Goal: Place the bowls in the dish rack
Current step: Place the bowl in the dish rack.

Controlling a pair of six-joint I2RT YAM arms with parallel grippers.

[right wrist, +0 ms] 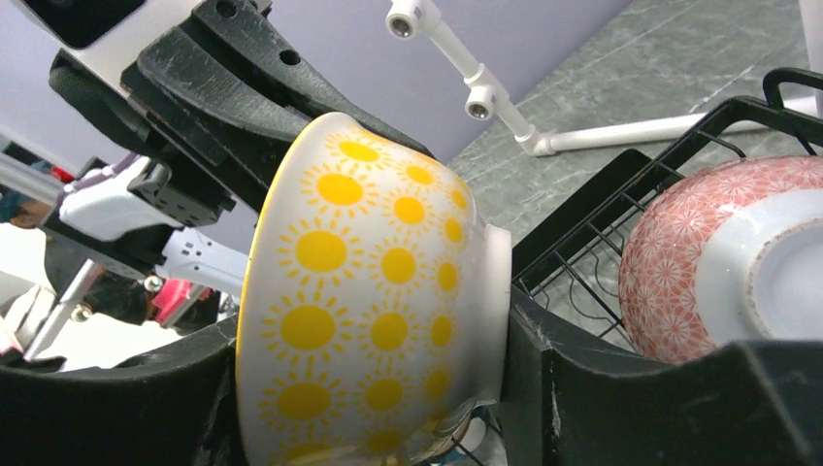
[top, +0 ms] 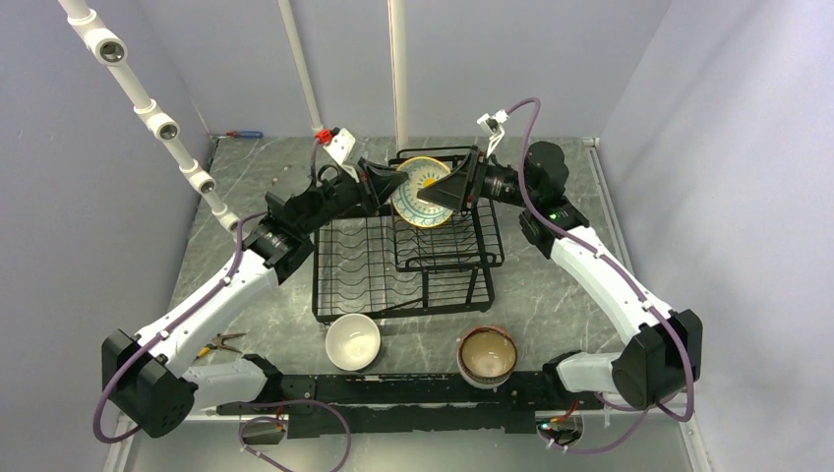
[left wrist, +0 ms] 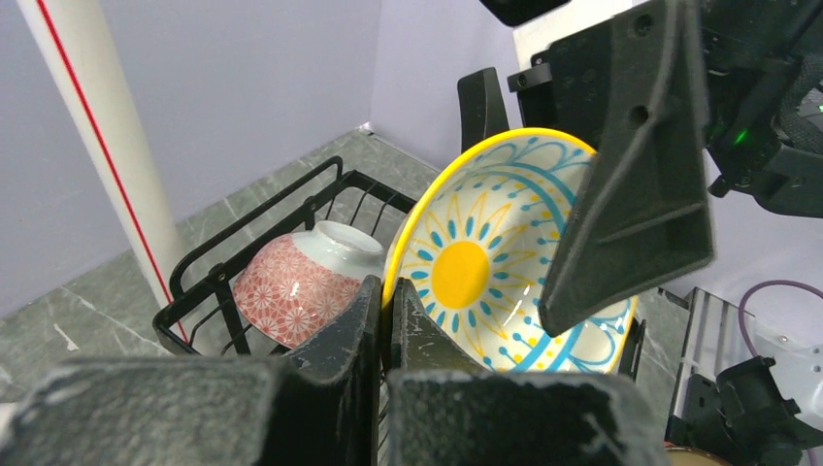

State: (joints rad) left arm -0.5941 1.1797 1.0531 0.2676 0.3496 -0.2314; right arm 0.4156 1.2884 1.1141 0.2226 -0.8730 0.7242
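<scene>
Bowl (top: 421,193), yellow-dotted, is hanging over dish rack (top: 403,267). Left hand (left wrist: 385,320) is pinching its rim; right hand (top: 445,193) is clamping it inside and at foot.

Left pincer (top: 397,183), right pincer (top: 445,195) flank tilted yellow bowl (top: 420,178) over dish rack (top: 317,277) basket.

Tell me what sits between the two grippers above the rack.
The yellow sun-patterned bowl, on edge: the left gripper pinches its rim, the right gripper clamps it inside and at the foot. Clearest in the top view.
</scene>
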